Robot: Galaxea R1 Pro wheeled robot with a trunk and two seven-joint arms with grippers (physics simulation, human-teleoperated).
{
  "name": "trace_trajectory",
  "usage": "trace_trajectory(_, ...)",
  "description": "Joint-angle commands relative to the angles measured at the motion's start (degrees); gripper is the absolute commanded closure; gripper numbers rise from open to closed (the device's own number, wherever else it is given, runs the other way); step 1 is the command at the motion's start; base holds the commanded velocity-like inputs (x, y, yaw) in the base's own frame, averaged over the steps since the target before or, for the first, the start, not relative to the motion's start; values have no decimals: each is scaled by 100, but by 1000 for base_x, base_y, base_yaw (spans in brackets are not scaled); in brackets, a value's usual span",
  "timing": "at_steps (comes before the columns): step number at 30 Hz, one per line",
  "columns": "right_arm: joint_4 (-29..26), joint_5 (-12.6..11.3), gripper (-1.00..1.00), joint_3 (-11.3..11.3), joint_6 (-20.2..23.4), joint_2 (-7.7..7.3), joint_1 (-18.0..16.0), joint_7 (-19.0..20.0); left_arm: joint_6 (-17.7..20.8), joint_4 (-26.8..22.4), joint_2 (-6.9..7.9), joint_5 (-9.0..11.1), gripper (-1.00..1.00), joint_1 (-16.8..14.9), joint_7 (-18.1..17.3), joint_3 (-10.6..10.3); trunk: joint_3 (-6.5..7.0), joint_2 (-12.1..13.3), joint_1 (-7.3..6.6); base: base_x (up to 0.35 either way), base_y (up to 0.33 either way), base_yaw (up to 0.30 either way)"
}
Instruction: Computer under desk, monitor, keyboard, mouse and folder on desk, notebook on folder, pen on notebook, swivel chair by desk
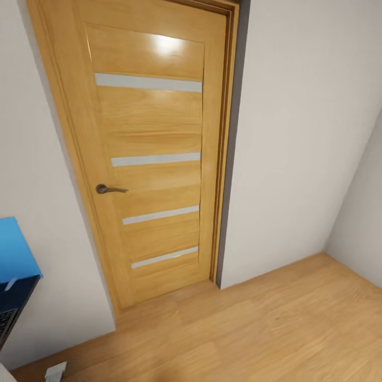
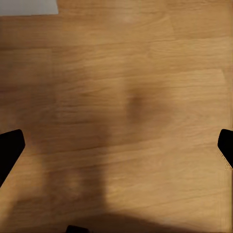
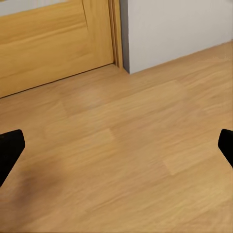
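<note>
- Head camera was pointed at a closed wooden door (image 1: 151,154), honey-oak colour, with four pale horizontal strips across it and a dark lever handle (image 1: 110,189) on its left side.
- Door frame ran tight against a dark grey strip on its right edge, then plain white wall (image 1: 297,148) carried on to a corner at the far right, where a second wall came back toward the camera.
- Wood-plank floor (image 1: 276,329) was wide open in front of the door and over to that right corner, so loads of room to roll there.
- At the left edge things were tighter: a bright blue flat thing (image 1: 15,252) poked into view, with a dark flat piece (image 1: 13,307) just under it that looked like it had keys on it. Couldn't tell whether those were the folder and keyboard.
- A small pale grey object (image 1: 55,370) sat on the floor at the bottom left. Too cropped to say what it was.
- Left gripper (image 2: 116,145) looked straight down at bare floor; its fingertips (image 2: 8,150) were spread wide apart at the picture's opposite edges, holding nothing. A pale patch (image 2: 28,7) showed in one corner.
- Right gripper (image 3: 116,148) was spread wide too, empty, facing floor with the door's bottom edge and frame beyond.
- No readable labels, brands or writing.
</note>
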Motion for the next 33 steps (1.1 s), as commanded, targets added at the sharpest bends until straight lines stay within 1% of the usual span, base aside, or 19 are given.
trace_trajectory(1,1,-21,-100,5,-13,4,-2,-1,-21,4,-3,26,-100,-4,-2,-1,-7,-4,1,76,-312,255)
trace_trajectory(7,1,-21,-100,5,-7,8,-2,-2,-37,4,-8,28,-100,-2,-2,3,-7,-4,1,33,-249,265)
trace_trajectory(14,1,-28,-100,5,-3,3,-2,-2,-50,7,-7,25,-100,-2,-2,6,-7,-4,1,1,-16,275)
trace_trajectory(16,-3,-29,-100,5,-3,0,-2,-9,-54,96,-9,24,-100,-5,-2,0,-7,-4,1,0,-2,277)
trace_trajectory(22,-1,-30,-100,5,-3,0,-2,-10,-54,150,-9,18,-100,-4,-2,-9,-7,-4,1,-3,-7,278)
trace_trajectory(33,-7,-30,-100,4,-3,-8,-2,-11,-38,153,-7,15,-100,-7,-4,-20,-31,-4,1,-215,-188,279)
